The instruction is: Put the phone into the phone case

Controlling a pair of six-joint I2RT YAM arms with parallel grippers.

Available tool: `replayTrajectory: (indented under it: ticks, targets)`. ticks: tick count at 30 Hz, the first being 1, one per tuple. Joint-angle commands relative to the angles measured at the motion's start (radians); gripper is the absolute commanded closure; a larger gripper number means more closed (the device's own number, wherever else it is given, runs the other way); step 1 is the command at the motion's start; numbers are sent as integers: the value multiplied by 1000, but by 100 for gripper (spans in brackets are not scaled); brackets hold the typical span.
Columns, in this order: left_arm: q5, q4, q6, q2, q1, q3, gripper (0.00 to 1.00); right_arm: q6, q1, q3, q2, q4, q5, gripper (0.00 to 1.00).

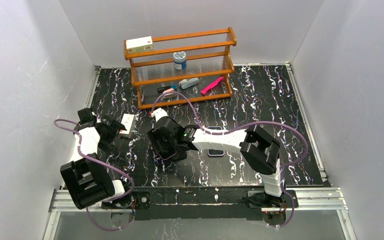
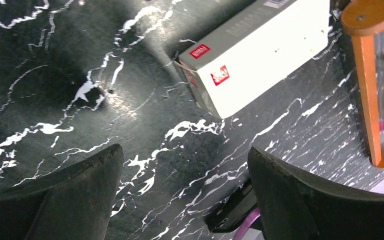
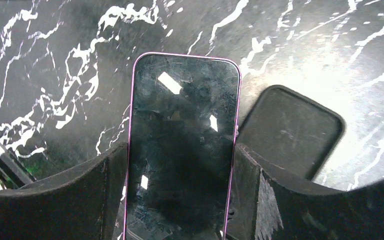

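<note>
You have phone (image 3: 182, 145) screen-up between fingers of right pincer (image 3: 181, 155), both fingers pressed on its long edges: pincer grips phone. Phone is lifted off desk. Black case (image 3: 292, 132) lies flat on desk just beside phone, at its right in wrist view. Your left pincer (image 2: 185, 150) is open, holds nothing, above bare desk; white box (image 2: 260, 55) lies near, ahead of it.

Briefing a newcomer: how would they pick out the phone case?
Above the black white-veined table, find the glossy, pale-rimmed phone between the fingers of the right tool. The phone case lies flat beside it, on its right in the wrist view: matte black, with no glassy screen or pale rim.
</note>
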Motion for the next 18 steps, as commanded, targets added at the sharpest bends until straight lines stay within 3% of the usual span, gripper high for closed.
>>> replayTrajectory:
  ticks: [1,9,18]
  targets:
    - [61,3,26,-53,-35,43,9,63,-22,-25,-84,65,104,62]
    - [162,62,-5,-135,-138,34,12,205,-58,-74,-101,36,210,62]
    - [279,118,-22,-168,-186,9,15,276,-76,-129,-100,55,205,62]
